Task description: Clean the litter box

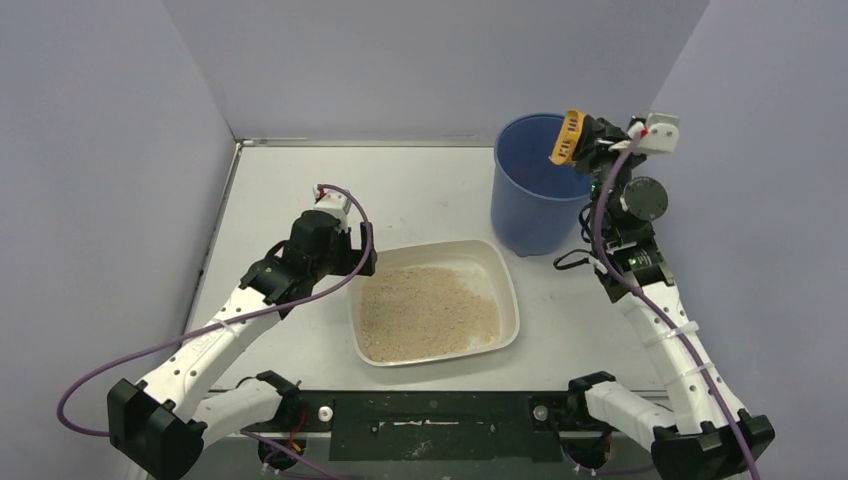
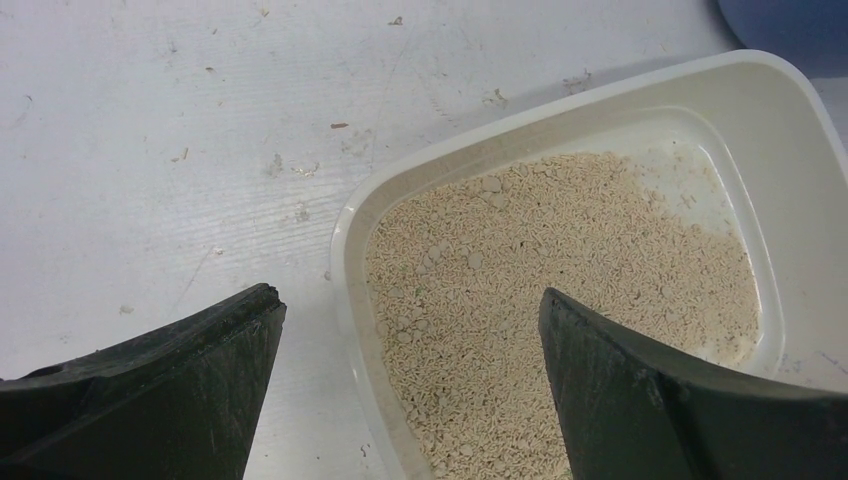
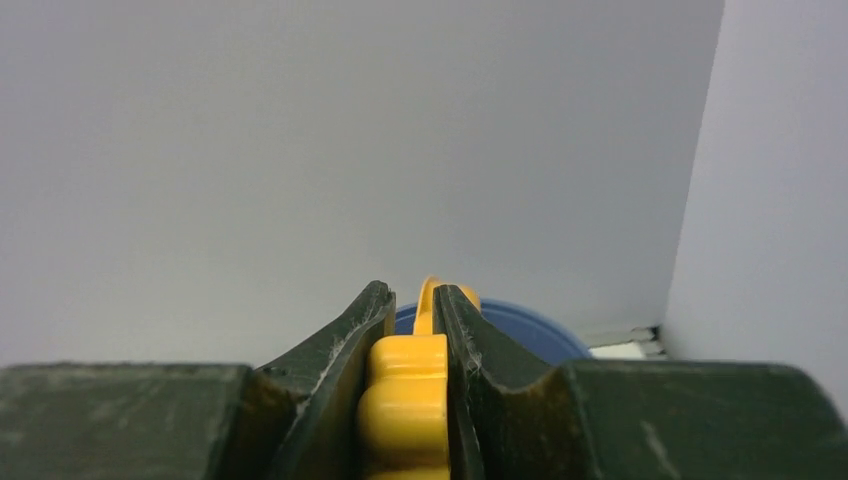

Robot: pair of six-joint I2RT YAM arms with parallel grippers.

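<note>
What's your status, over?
Right end effector shut on small orange slotted scoop, over tall blue round bucket. Left end effector open at shallow off-white plastic litter box rim. No obstruction seen.

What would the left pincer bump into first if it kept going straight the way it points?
Probably the litter box, either its rim or the sandy litter just inside. The open left pincer straddles that rim, though depth is hard to judge.

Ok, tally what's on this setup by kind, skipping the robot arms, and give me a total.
Shallow off-white plastic litter tray: 1
Tall blue round bucket: 1
Small orange slotted scoop, held in the right tool over the bucket: 1
Total: 3
</note>
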